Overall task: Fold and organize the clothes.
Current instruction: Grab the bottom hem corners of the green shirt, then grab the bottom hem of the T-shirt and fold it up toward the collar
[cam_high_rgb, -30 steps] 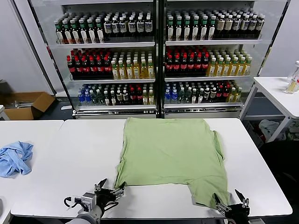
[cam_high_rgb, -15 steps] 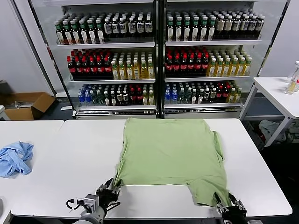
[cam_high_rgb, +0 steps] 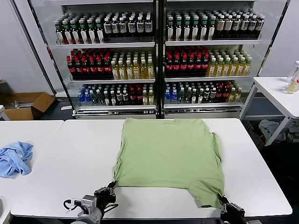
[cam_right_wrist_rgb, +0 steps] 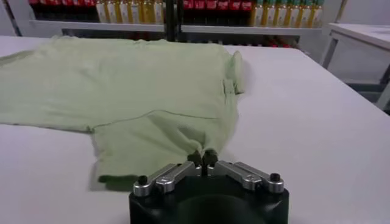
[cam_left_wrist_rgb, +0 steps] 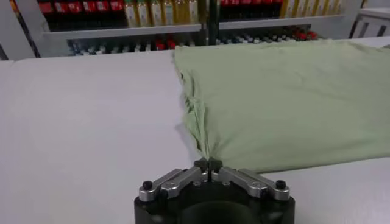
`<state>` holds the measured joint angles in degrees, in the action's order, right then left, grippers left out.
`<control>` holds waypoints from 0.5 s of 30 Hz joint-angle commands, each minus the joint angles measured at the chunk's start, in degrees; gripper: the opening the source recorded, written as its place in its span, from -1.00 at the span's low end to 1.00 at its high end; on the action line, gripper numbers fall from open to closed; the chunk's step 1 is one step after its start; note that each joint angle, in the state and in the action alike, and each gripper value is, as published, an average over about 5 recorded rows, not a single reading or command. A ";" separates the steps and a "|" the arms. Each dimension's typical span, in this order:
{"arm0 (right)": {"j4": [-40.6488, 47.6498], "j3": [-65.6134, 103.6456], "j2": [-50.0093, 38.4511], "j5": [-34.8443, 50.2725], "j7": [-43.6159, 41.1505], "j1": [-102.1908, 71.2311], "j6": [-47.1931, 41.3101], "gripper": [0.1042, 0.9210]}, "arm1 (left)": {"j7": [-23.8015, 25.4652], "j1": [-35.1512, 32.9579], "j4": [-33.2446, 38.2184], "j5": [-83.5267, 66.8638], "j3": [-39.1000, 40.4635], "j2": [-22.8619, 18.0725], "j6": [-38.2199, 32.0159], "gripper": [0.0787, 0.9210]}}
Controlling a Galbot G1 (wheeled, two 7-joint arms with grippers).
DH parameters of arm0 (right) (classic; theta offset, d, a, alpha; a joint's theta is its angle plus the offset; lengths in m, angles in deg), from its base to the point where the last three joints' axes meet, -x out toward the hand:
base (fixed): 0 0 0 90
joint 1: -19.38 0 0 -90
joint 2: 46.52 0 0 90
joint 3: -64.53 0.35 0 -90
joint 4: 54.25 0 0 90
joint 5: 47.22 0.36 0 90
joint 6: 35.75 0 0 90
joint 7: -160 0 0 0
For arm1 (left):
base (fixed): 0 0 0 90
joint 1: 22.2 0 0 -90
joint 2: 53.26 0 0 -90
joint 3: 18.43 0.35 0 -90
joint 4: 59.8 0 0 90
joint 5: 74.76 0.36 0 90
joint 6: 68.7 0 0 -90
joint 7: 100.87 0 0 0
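Your green polo shirt [cam_high_rgb: 167,157] lies flat on the white table [cam_high_rgb: 70,158], long axis along the drinks fridge [cam_high_rgb: 159,56]. Left gripper [cam_left_wrist_rgb: 208,165] and right gripper [cam_right_wrist_rgb: 202,160] each pinch its near edge; blue garment [cam_high_rgb: 14,157] lies well left.

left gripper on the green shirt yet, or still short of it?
Touching. In the left wrist view the left gripper has its fingertips shut on the near corner of the green shirt, and the cloth rises straight out from between them.

Bare white table [cam_high_rgb: 74,158] left of green shirt [cam_high_rgb: 166,156] (blue cloth [cam_high_rgb: 14,157] well apart); bottle shelves [cam_high_rgb: 159,56] behind
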<state>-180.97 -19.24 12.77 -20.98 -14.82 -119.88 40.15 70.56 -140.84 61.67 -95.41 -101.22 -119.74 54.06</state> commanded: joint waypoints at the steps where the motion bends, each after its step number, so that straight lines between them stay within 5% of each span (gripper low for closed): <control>1: -7.93 3.11 -1.53 -0.07 -2.59 -7.50 0.78 -0.98 | 1.68 -12.35 11.88 -1.26 -9.25 3.84 -0.37 -1.00; 8: -8.98 4.92 -1.72 -4.00 -5.95 -13.09 -0.13 -0.98 | 1.30 -25.43 16.34 -0.93 -12.37 5.75 -1.58 -1.00; 15: -11.67 6.67 -3.72 -2.63 -5.63 -12.65 -0.08 -0.98 | 0.33 -30.31 24.87 -3.15 -17.19 6.84 -0.79 -1.00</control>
<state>-189.11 -14.52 10.50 -23.57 -19.12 -129.87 39.89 71.04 -158.82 74.72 -96.36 -111.29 -114.78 53.11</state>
